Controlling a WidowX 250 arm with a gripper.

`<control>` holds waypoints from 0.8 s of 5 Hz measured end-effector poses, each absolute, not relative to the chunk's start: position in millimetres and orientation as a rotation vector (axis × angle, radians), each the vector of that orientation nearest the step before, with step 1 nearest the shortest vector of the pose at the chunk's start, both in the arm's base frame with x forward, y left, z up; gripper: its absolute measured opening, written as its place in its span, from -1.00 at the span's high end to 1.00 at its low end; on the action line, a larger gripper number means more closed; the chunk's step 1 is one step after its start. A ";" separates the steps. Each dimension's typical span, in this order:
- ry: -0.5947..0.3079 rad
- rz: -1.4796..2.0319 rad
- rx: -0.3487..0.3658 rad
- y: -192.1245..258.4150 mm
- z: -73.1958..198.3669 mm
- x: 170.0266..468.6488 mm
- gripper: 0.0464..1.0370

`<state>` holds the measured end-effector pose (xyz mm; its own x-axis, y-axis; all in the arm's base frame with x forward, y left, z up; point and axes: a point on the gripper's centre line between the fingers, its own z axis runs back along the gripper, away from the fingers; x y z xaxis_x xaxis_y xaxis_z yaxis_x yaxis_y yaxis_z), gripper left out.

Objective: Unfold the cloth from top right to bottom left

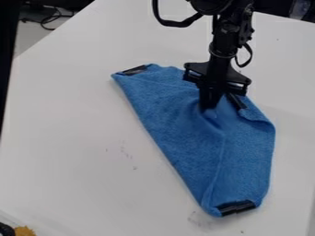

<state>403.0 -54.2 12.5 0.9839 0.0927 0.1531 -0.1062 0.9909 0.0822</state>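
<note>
The black gripper (210, 105) points down at the upper middle of the blue cloth (178, 133). Its fingers are close together, shut on a small pinch of fabric, and creases spread from their tips. The cloth lies folded on the white table, with one long straight edge running from upper left to lower right. Black patches mark its upper left corner (134, 70), its bottom corner (236, 207) and a spot just right of the gripper (236, 101). Part of the cloth's upper edge is hidden behind the gripper.
The white table (67, 138) extends around the cloth on all sides. At the bottom left corner of the view sit a yellow-orange fuzzy item (25, 231) and a dark object. Dark cables (46, 19) lie beyond the table's upper left edge.
</note>
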 end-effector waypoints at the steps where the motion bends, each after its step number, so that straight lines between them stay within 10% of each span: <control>1: -0.156 0.104 0.093 -54.2 13.0 403.5 0.97; 4: -0.341 0.241 0.151 -39.7 91.6 367.3 0.98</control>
<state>367.3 -39.7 91.6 0.9142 0.2079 0.3478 -0.2586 0.9602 0.1059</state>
